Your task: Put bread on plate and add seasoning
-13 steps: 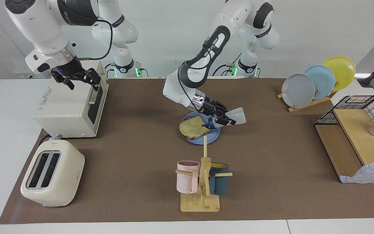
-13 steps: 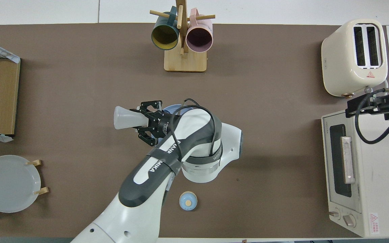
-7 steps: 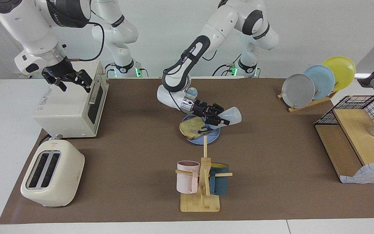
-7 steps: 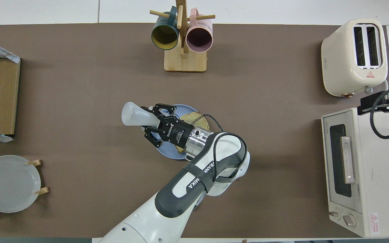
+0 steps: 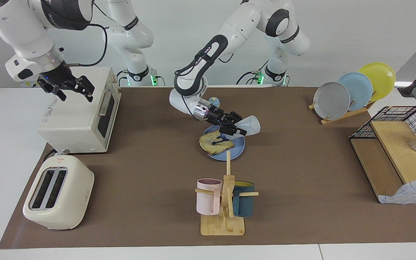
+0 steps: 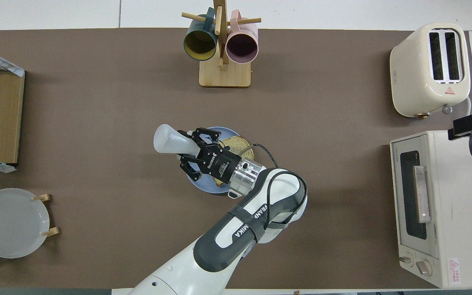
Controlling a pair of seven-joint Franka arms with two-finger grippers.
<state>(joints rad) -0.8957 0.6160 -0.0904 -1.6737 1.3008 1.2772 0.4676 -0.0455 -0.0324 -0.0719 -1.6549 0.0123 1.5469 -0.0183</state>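
Note:
The bread [image 5: 213,141] lies on the blue plate [image 5: 236,151] at the middle of the table; both also show in the overhead view, bread [image 6: 242,144] and plate [image 6: 203,186]. My left gripper [image 5: 235,129] is shut on the seasoning bottle [image 5: 250,125], held tilted low over the plate with its dark cap end pointing down at the bread. In the overhead view the gripper [image 6: 191,153] and bottle [image 6: 170,141] cover part of the plate. My right gripper [image 5: 71,88] is open and empty, waiting in the air over the toaster oven [image 5: 74,119].
A cream toaster [image 5: 58,193] stands at the right arm's end, farther from the robots than the oven. A mug rack [image 5: 224,202] stands farther out than the plate. A small blue bell [image 5: 213,101], a plate rack [image 5: 352,90] and a wooden shelf [image 5: 395,155] also stand here.
My left gripper has brought the bottle a little toward the right arm's end, with its cap closer to the bread. My right gripper has drawn back toward its own end.

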